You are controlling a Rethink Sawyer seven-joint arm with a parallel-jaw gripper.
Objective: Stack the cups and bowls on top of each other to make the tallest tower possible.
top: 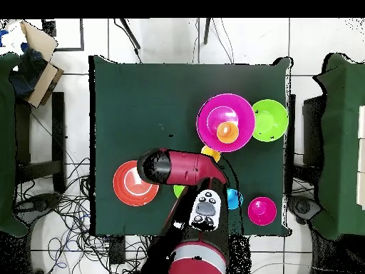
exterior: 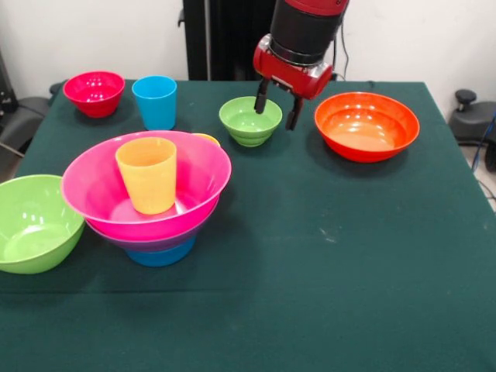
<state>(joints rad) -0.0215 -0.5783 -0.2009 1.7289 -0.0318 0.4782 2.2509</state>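
My gripper (exterior: 277, 107) is open and points down over the right rim of the small green bowl (exterior: 246, 122): one finger is at the bowl's inner side, the other outside it. The tower stands front left: the big pink bowl (exterior: 203, 167) sits in a purple bowl (exterior: 147, 242) on a mid blue bowl (exterior: 160, 254), and the orange-yellow cup (exterior: 146, 175) stands upright in the pink bowl. The pale yellow cup (exterior: 208, 139) peeks out behind it. Overhead, my arm (top: 178, 168) hides the gripper; the pink bowl (top: 208, 114) and the orange-yellow cup (top: 227, 131) show there.
The orange bowl (exterior: 366, 124) is to the right of the gripper. The sky blue cup (exterior: 155, 101) and the small red bowl (exterior: 94, 92) stand at the back left. The big lime green bowl (exterior: 31, 221) touches the tower's left side at the table edge.
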